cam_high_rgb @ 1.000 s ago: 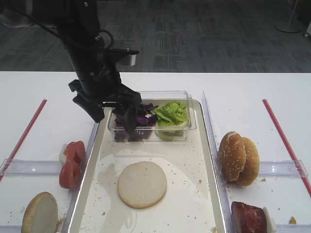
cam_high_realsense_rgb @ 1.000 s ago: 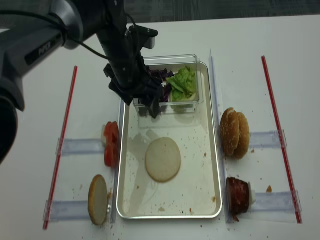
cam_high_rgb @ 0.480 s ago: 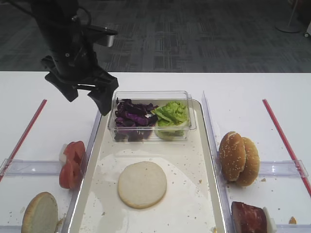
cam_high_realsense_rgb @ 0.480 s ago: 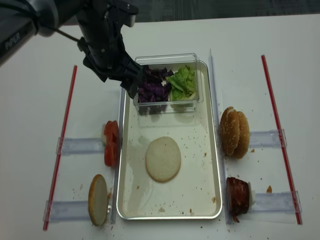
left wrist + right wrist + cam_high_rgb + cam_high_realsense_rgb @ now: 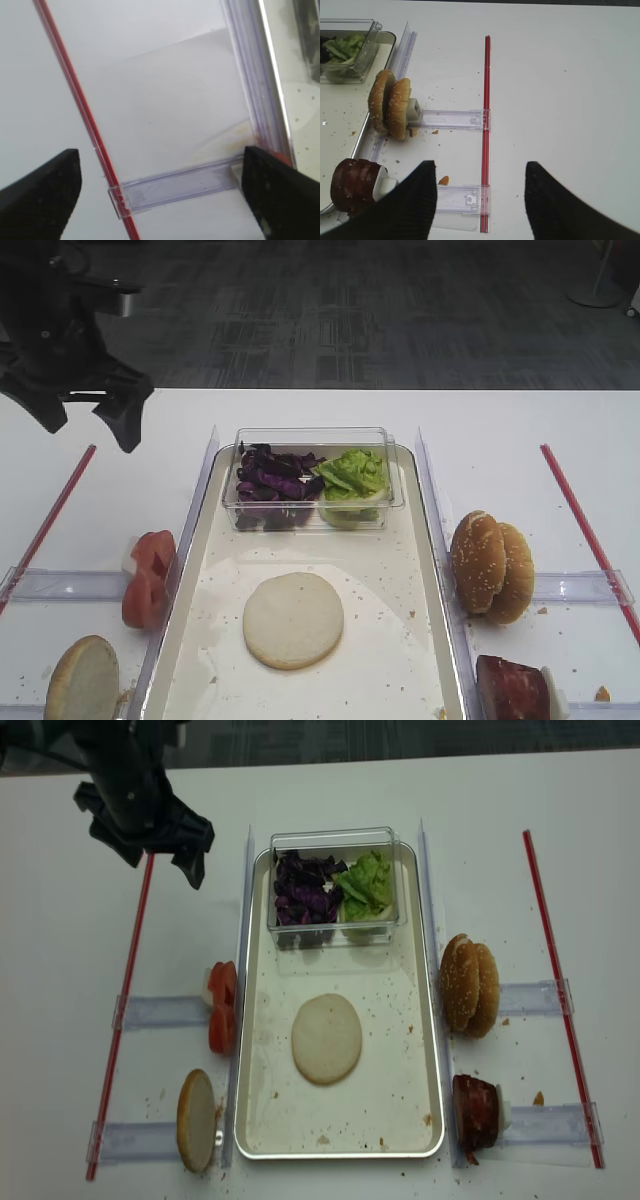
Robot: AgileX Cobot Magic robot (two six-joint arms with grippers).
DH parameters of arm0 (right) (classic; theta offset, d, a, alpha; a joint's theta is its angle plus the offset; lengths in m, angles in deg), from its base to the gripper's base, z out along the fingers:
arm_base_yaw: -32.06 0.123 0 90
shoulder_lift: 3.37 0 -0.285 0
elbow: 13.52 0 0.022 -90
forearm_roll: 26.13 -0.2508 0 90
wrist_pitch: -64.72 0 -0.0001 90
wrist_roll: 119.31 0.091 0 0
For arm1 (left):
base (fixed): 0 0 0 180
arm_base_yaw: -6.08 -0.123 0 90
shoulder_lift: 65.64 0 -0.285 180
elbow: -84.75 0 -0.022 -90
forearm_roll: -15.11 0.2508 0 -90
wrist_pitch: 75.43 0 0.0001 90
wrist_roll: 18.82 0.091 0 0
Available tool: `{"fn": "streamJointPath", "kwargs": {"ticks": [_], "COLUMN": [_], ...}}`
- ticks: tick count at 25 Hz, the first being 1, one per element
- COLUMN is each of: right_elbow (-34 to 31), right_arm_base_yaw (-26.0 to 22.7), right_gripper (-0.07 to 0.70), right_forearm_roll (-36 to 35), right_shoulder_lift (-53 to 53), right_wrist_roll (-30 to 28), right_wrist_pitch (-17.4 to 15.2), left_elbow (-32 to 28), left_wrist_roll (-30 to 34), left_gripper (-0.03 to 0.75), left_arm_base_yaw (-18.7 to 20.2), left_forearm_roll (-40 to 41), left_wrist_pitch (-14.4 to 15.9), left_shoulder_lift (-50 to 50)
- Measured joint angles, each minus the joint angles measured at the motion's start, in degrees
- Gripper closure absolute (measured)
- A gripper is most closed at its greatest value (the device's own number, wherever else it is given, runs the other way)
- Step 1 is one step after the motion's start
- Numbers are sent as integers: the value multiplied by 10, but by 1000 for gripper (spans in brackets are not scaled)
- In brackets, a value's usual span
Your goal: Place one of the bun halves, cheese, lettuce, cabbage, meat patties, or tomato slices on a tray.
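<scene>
A flat pale bun half lies in the middle of the silver tray. A second bun half stands on edge left of the tray, behind it the tomato slices. Purple cabbage and green lettuce fill a clear tub. A meat patty stands at the right. No cheese is in view. My left gripper hangs open and empty above the table, left of the tray. My right gripper is open and empty.
The clear tub sits on the tray's far end. Sesame buns stand on a clear holder to the right. Red strips run along both sides. A clear plastic holder lies below the left gripper.
The left gripper has swung from over the cabbage tub to the left and away, off the tray, staying open and empty. Nothing on the table has shifted.
</scene>
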Motion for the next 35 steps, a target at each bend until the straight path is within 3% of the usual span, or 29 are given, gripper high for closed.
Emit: {"fn": "streamJointPath", "kwargs": {"ticks": [8, 17, 27, 35], "right_elbow": [0, 0, 0, 0], "right_arm_base_yaw": [0, 0, 0, 0], "right_gripper": [205, 205, 206, 206], "right_forearm_roll": [0, 0, 0, 0], "right_shoulder_lift": [0, 0, 0, 0], "right_wrist_roll": [0, -1, -2, -2], "right_wrist_pitch": [0, 0, 0, 0], "left_elbow": [0, -10, -112, -242], "left_wrist_roll": [-1, 3, 5, -8], "left_gripper": [118, 118, 118, 118], "left_arm_base_yaw": [-50, -50, -50, -50], "left_forearm_roll": [0, -34, -31, -20], "left_wrist_pitch": [1, 2, 2, 3], "left_shoulder_lift": [0, -5, -110, -262]}}
